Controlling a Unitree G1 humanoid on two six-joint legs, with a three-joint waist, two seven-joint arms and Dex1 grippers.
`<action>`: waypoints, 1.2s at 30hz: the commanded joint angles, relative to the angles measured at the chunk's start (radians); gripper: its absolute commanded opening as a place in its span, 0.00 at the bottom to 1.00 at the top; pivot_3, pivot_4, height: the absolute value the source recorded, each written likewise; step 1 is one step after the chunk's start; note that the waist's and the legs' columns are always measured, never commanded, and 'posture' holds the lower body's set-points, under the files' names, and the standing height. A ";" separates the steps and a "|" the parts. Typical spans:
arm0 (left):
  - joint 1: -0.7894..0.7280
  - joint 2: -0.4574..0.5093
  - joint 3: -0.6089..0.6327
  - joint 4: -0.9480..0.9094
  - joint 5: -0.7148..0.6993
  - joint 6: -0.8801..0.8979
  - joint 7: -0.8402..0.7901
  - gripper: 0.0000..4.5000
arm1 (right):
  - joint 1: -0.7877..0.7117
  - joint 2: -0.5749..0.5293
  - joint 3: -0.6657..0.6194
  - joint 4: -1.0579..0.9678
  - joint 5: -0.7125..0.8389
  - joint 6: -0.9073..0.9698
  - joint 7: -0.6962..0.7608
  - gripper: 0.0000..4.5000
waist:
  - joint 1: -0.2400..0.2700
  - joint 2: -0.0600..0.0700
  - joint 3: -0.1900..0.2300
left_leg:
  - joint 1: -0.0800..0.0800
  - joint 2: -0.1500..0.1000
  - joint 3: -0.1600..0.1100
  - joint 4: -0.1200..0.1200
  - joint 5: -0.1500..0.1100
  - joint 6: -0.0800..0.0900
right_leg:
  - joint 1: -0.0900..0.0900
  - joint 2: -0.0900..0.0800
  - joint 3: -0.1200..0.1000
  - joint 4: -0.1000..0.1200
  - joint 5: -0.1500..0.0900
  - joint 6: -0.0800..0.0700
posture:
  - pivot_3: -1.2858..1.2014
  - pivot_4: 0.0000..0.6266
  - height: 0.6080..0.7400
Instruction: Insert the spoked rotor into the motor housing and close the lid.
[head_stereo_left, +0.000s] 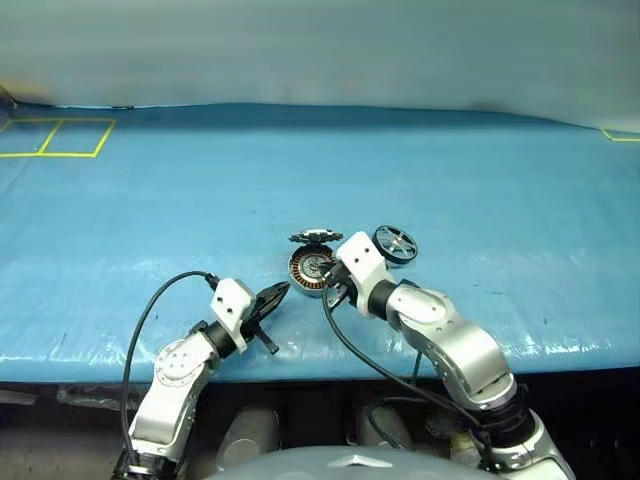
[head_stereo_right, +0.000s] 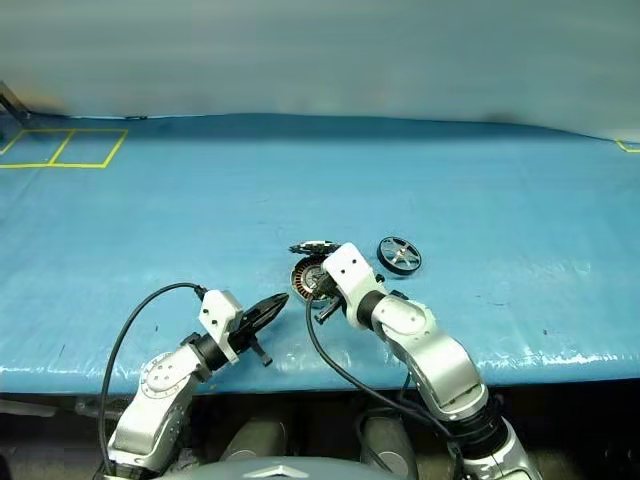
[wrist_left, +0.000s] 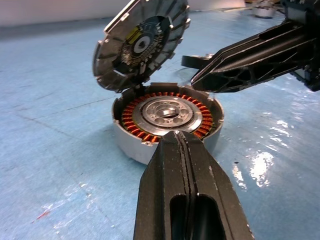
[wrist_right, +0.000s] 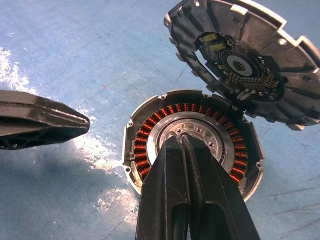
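Left gripper (head_stereo_left: 272, 296) and right gripper (wrist_right: 186, 150) both clamped empty beside motor housing (head_stereo_left: 312, 268); lid (wrist_left: 141, 45) stands hinged open, windings bare. Spoked rotor (head_stereo_left: 395, 244) lies apart on table (head_stereo_left: 150, 210). Insertion, closing both remain.

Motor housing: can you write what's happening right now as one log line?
motor housing: no rotor inside | lid: hinged up, open | spoked rotor: on table beside housing | left end effector: shut, empty | right end effector: shut, empty, over housing

Motor housing (head_stereo_left: 310, 268) partly behind right claw (head_stereo_left: 328, 276)
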 joint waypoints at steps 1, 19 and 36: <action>0.004 -0.001 -0.012 0.011 0.005 -0.063 -0.009 0.00 | -0.040 0.009 -0.002 0.024 0.005 -0.004 0.015 0.00 | 0.000 0.000 0.000 | 0.000 0.000 0.000 0.000 0.000 0.000 | 0.000 0.000 0.000 0.000 0.000 0.000 | 0.52 0.24 1.00; 0.009 -0.004 -0.054 0.052 0.027 -0.101 0.006 0.00 | -0.152 0.045 0.026 0.234 -0.032 -0.079 0.072 0.00 | -0.014 0.000 0.000 | 0.000 0.000 0.000 0.000 0.000 0.000 | 0.000 0.001 0.000 0.000 0.000 0.000 | 0.52 0.24 1.00; 0.004 -0.004 -0.058 0.085 0.022 -0.108 0.000 0.00 | -0.129 0.040 0.042 0.213 -0.049 -0.059 0.085 0.00 | -0.014 0.000 0.000 | 0.000 0.000 0.000 0.000 0.000 0.000 | 0.000 0.001 0.000 0.000 0.000 0.000 | 0.52 0.24 1.00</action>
